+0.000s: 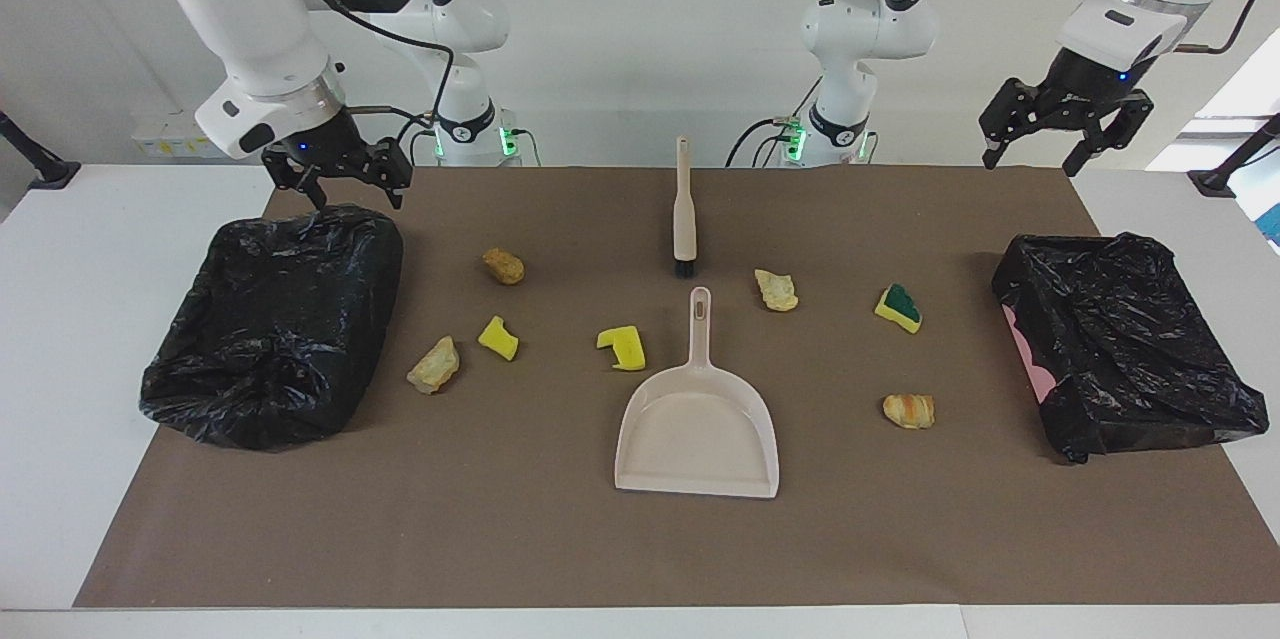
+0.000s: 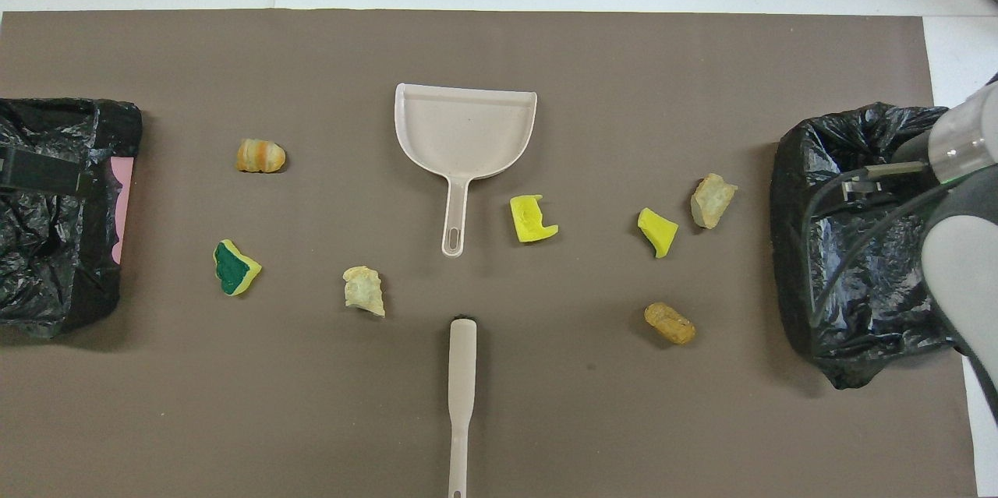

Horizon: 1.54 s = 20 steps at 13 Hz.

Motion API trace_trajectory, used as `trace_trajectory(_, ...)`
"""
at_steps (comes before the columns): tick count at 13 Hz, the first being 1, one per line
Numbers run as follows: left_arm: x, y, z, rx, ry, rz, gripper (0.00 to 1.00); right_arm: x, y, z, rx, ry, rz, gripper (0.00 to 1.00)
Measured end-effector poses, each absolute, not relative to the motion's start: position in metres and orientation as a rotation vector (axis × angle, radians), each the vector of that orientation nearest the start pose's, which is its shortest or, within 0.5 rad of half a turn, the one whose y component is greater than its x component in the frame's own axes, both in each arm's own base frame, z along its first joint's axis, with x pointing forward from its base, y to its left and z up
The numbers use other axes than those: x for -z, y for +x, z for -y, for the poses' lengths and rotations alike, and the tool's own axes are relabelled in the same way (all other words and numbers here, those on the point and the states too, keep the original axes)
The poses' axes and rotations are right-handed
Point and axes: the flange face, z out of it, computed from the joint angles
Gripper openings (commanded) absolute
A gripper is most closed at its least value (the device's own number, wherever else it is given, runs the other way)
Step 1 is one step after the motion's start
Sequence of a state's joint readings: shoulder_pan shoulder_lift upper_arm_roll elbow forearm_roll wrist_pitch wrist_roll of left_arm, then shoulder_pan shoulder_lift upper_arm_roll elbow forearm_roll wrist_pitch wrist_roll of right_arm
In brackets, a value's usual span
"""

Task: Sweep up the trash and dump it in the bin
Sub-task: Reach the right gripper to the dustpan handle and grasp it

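Several scraps of trash lie scattered on the brown mat: yellow sponge pieces [image 1: 623, 347] [image 1: 498, 337], a green-sided sponge [image 1: 898, 307] [image 2: 235, 268] and tan lumps [image 1: 503, 266] [image 1: 909, 410]. A beige dustpan [image 1: 698, 429] [image 2: 465, 128] lies flat mid-mat, its handle pointing at a beige brush [image 1: 684, 214] [image 2: 461, 389]. A black-bagged bin [image 1: 270, 319] [image 2: 858, 233] sits at the right arm's end, and another bin [image 1: 1120, 339] [image 2: 54, 210] at the left arm's end. My right gripper [image 1: 350, 194] hangs open and empty over the first bin's rim. My left gripper [image 1: 1035, 157] waits open, raised above the mat's corner.
The mat [image 1: 520, 539] covers most of the white table [image 1: 60, 339]. A pink patch of the bin's wall shows under the bag at the left arm's end. The right arm's forearm and cable [image 2: 963, 249] hang over the other bin in the overhead view.
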<state>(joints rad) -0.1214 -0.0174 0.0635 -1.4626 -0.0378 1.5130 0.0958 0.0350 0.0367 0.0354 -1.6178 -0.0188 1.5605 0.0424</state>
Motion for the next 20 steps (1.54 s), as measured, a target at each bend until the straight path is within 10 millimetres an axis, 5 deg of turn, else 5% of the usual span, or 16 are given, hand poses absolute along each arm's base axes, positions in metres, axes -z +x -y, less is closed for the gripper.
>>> trace_trajectory(6, -0.671, 0.538, 0.041, 0.077, -3.168, -0.266, 1.0, -0.567, 0.584, -0.082, -0.127, -3.162, 0.07, 1.0)
trace_trajectory(10, -0.664, 0.529, 0.052, 0.049, -3.167, -0.301, 1.0, -0.529, 0.605, -0.133, -0.112, -3.165, 0.027, 1.0)
trace_trajectory(14, -0.621, 0.5, 0.122, -0.018, -3.16, -0.368, 1.0, -0.491, 0.611, -0.206, -0.075, -3.162, 0.029, 1.0)
trace_trajectory(17, -0.564, 0.45, 0.194, -0.063, -3.144, -0.427, 1.0, -0.467, 0.603, -0.265, -0.062, -3.16, 0.006, 1.0)
trace_trajectory(20, -0.513, 0.398, 0.238, -0.112, -3.119, -0.477, 1.0, -0.448, 0.594, -0.328, -0.046, -3.155, -0.061, 1.0)
